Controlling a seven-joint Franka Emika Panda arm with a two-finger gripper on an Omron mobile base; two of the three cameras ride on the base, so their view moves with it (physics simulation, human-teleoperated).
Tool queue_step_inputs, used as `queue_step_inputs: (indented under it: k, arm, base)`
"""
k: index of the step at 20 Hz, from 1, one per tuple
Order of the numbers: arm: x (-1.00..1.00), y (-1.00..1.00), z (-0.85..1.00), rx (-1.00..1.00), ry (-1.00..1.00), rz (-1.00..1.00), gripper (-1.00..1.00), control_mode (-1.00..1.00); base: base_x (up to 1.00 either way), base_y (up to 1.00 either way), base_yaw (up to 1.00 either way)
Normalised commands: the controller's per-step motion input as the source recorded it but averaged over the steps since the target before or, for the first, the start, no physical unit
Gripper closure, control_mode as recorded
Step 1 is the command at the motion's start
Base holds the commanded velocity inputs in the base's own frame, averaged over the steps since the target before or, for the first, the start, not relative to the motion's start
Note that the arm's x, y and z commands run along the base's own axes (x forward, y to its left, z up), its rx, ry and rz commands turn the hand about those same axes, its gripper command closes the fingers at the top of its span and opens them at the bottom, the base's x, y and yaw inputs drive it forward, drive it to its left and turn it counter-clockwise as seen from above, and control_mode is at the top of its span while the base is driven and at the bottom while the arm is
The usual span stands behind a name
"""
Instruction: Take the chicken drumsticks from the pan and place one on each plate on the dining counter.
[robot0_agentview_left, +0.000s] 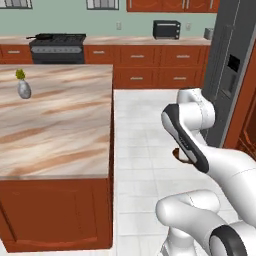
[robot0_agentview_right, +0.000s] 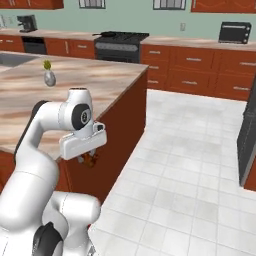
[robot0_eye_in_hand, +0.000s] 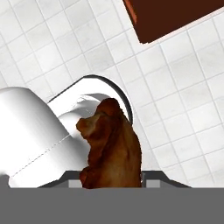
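My gripper (robot0_eye_in_hand: 111, 176) is shut on one glossy orange-brown chicken drumstick (robot0_eye_in_hand: 112, 139), which hangs over the white tiled floor. In the base views the gripper (robot0_agentview_right: 88, 159) (robot0_agentview_left: 178, 154) sits low beside the dining counter (robot0_agentview_left: 55, 125) (robot0_agentview_right: 102, 82), off its right edge, and a bit of the drumstick (robot0_agentview_right: 90, 160) pokes out below the hand. The dark pan (robot0_agentview_left: 43, 36) (robot0_agentview_right: 103, 34) rests on the stove at the far wall. The plates are out of view.
A small grey vase (robot0_agentview_left: 23, 88) (robot0_agentview_right: 49, 76) with a yellow flower stands on the counter. A steel sink (robot0_agentview_right: 12, 59) is set in its far left. A dark fridge (robot0_agentview_left: 227, 70) rises at the right; a toaster oven (robot0_agentview_left: 166, 29) sits on the wall counter.
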Motion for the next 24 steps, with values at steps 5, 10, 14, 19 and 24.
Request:
queue_step_inputs:
  k: [5,10,14,19,24]
  arm:
    - [0.00,0.00,0.00,0.00,0.00,0.00,1.00,1.00]
    - [0.00,0.00,0.00,0.00,0.00,0.00,1.00,1.00]
    - [0.00,0.00,0.00,0.00,0.00,0.00,1.00,1.00]
    - [0.00,0.00,0.00,0.00,0.00,0.00,1.00,1.00]
    - [0.00,0.00,0.00,0.00,0.00,0.00,1.00,1.00]
  base:
    - [0.00,1.00,0.00]
    - [-0.23,1.00,0.00]
    - [-0.51,1.00,0.02]
    - [-0.43,0.96,0.03]
    - [-0.13,0.92,0.01]
